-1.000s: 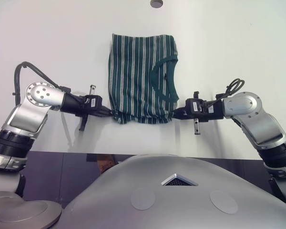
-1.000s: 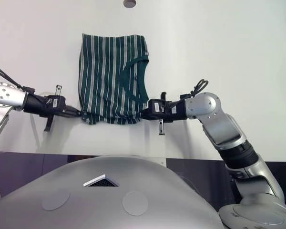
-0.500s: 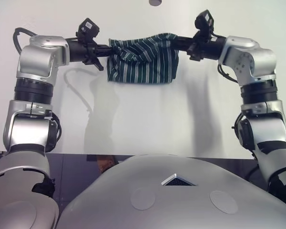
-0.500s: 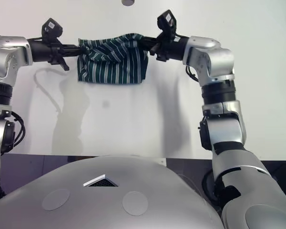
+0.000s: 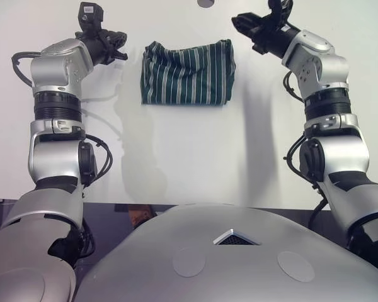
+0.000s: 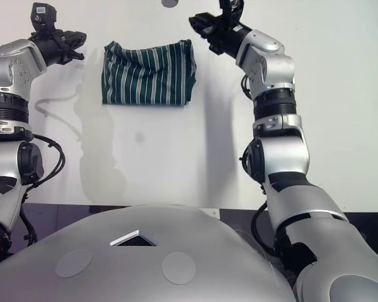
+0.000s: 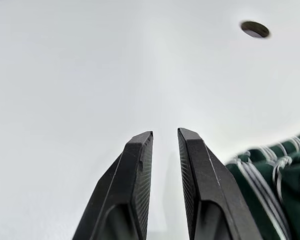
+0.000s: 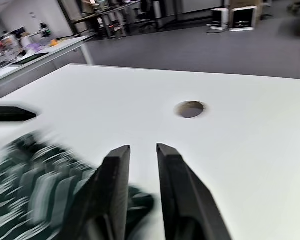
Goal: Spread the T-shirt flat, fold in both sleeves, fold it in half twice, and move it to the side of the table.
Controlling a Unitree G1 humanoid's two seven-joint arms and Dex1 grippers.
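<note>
The T-shirt [image 5: 188, 72], dark green with thin white stripes, is seen folded into a short rectangle on the far part of the white worktop [image 5: 189, 157], just short of a round hole [image 5: 206, 2] in the surface. The left tool [image 5: 121, 46] is held off the shirt's left edge, its fingers [image 7: 140, 170] narrowly parted with nothing between them. The right tool [image 5: 237, 22] is held above the shirt's far right corner, likewise narrowly parted and holding nothing. A second ago the shirt lay longer, and its near corners were pinched by both tools. Half a second ago that near edge had been lifted and carried over to the far edge. Since then the cloth has been released and the tools drawn apart to either side.
</note>
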